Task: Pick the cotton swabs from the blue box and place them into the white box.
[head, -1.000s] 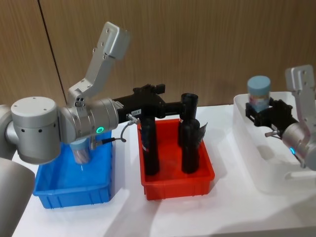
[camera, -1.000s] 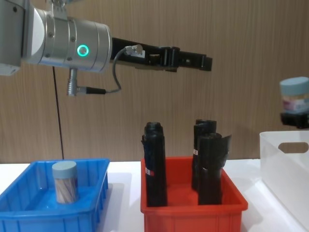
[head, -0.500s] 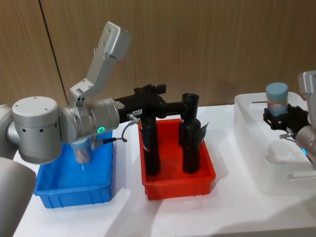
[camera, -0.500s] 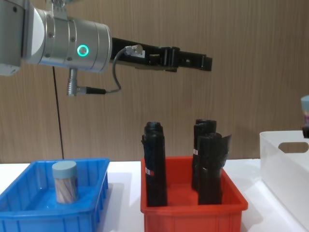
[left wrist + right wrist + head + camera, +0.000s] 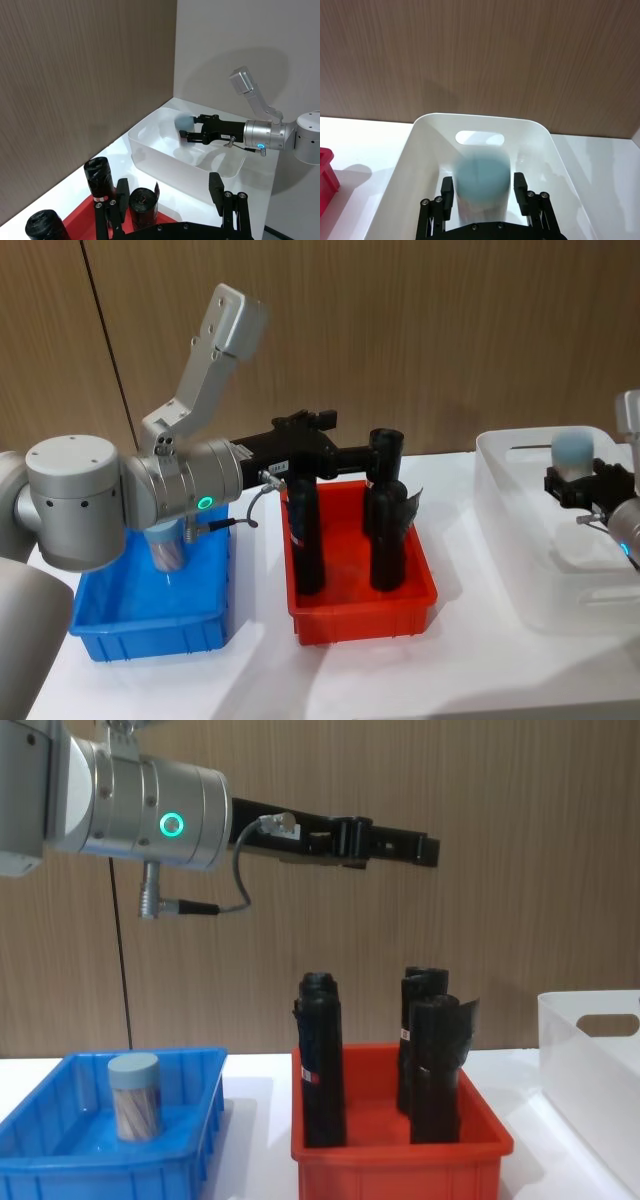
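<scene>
No legible text, brand, number or sign anywhere.

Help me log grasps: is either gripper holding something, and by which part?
The left gripper is open, empty. A cotton swabs jar sits within the right gripper, body below the lid, over the white box; whether it is gripped cannot be told.
</scene>
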`<state>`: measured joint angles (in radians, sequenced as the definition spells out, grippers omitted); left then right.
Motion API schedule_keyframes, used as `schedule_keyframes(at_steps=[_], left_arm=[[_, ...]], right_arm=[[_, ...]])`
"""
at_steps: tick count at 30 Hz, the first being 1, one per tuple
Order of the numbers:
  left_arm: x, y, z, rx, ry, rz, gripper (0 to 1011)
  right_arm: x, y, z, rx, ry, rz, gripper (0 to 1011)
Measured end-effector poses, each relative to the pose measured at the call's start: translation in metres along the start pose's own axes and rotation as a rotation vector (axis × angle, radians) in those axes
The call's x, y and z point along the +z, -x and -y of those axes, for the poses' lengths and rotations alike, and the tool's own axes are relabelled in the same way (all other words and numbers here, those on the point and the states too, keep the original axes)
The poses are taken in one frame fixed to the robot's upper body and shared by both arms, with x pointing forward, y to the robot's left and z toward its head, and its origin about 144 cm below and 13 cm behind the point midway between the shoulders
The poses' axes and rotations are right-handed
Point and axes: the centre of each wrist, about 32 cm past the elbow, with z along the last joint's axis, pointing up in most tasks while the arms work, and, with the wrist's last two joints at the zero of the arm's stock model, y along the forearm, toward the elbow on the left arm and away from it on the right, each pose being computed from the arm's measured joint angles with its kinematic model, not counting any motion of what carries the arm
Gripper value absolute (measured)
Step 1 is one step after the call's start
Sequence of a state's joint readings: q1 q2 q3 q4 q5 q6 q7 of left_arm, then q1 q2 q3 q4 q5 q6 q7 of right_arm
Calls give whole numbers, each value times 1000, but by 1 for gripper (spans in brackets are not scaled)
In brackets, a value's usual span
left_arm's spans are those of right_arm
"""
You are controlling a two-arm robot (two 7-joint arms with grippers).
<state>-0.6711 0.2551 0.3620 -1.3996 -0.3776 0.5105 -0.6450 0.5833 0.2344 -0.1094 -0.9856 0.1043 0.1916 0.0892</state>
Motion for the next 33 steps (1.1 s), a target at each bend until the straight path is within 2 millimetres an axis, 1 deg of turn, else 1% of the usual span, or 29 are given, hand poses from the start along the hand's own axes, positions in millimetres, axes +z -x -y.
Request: schedule_keyframes(at_steps=[3, 6, 9, 11, 33], left_arm=[[0, 0, 0, 0, 0, 0, 1004], [0, 0, 0, 0, 0, 0, 1004], [0, 0, 0, 0, 0, 0, 1004], [0, 0, 0, 0, 0, 0, 1004], [0, 0, 0, 0, 0, 0, 1004]], right_arm=[[0, -1, 0, -1, 3, -4, 765], [-1, -2, -1, -1, 5, -13, 882], [-1, -4, -1, -1, 6, -18, 931], [-1, -4, -1, -1, 4, -24, 1000], [-1, -9, 0, 3, -19, -47, 1002]])
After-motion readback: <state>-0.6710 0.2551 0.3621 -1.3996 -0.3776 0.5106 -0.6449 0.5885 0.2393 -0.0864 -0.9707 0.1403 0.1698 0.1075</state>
